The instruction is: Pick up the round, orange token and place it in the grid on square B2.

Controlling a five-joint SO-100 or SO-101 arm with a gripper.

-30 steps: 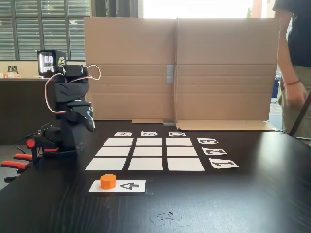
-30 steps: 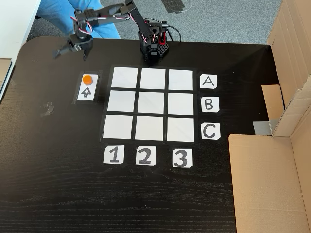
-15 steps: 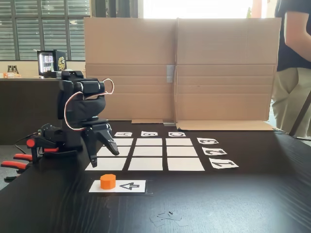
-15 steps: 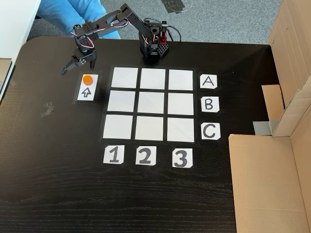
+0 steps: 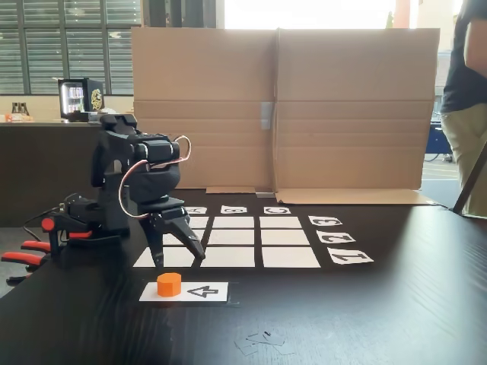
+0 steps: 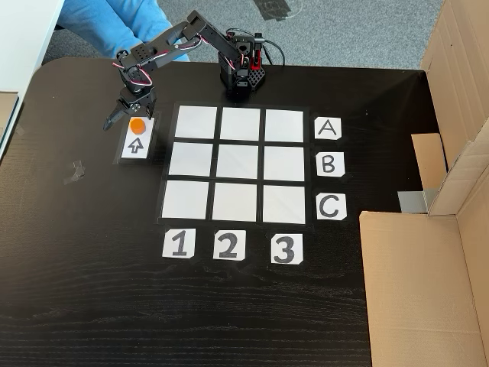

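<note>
The orange token (image 5: 169,284) (image 6: 137,125) rests on the blank end of a white arrow strip (image 5: 202,291) (image 6: 135,145), to the left of the grid in the overhead view and in front of it in the other fixed view. My gripper (image 5: 179,258) (image 6: 126,121) is open, fingers pointing down and spread, hovering just above the token and apart from it. In both fixed views, the 3x3 grid (image 5: 290,257) (image 6: 287,204) of white cells has nothing on it. Square B2 (image 5: 233,236) (image 6: 240,162), the centre cell, is bare.
The arm's base (image 6: 243,73) stands at the grid's A edge. Label cards A B C and 1 2 3 border the grid. A cardboard wall (image 5: 304,114) (image 6: 416,290) closes one table side. A person (image 5: 466,91) stands near it. Red clamps (image 5: 23,255) grip the table edge.
The arm has swung out and lowered from a raised, folded pose near its base. The open gripper now hangs over the token on the arrow strip. The token has not moved.
</note>
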